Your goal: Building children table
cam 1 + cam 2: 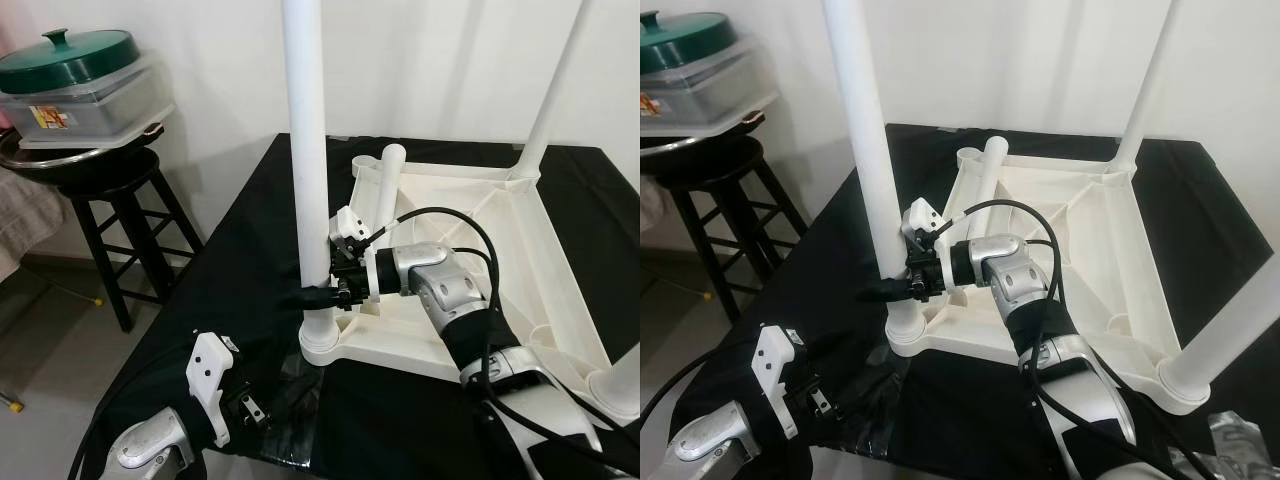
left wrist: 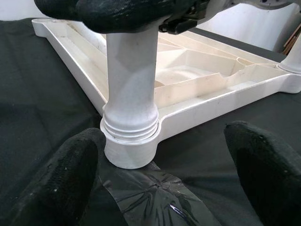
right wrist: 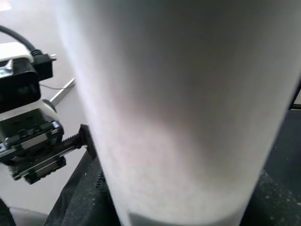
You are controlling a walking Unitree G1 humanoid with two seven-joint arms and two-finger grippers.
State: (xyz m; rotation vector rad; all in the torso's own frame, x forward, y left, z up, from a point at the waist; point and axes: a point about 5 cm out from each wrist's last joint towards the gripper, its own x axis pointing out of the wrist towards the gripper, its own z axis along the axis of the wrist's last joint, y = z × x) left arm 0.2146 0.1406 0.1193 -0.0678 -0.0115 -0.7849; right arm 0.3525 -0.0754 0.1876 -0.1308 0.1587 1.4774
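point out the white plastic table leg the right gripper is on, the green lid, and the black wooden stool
white plastic table leg (image 1: 304,120), left eye view, mid shaft above the gripper
round green lid (image 1: 68,58), left eye view, its top surface
black wooden stool (image 1: 128,215), left eye view, a front leg

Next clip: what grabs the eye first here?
An upturned white tabletop lies on a black cloth, legs pointing up. The right pincer grips the near leg just above its socket, while the left pincer hangs open, low before that corner. Off to the left, a stool carries a green-lidded container.
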